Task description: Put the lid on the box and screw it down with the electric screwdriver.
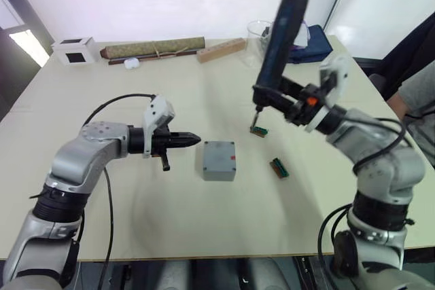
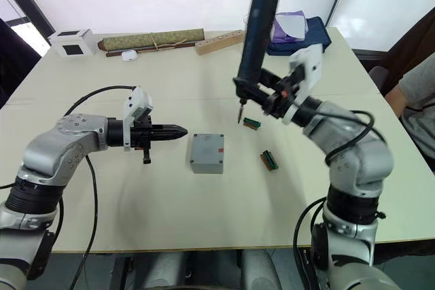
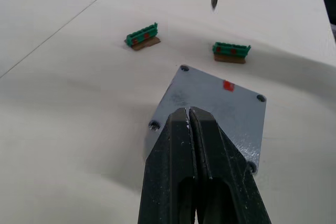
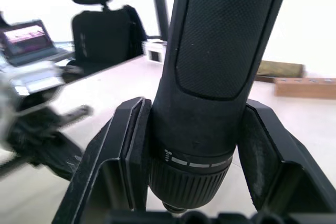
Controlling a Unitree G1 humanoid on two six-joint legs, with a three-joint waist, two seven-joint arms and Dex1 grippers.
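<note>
- Grey box (image 1: 219, 160) near the middle of the table (image 1: 170, 215), lid (image 3: 220, 103) already seated flush on top, red mark near one edge, screw holes at the corners.
- Left gripper (image 1: 192, 140) just beside the box's left side, not touching, fingers pressed together and holding nothing.
- Right gripper (image 4: 194, 145) clamped around the electric screwdriver (image 1: 279, 39), held nearly upright, bit tip (image 2: 239, 115) hanging above bare tabletop behind and to the right of the box.
- Two small green connectors (image 1: 258, 131) (image 1: 279, 167) right of the box, apart from it.
- Wide bare tabletop in front of the box; clutter only along the far edge.
</note>
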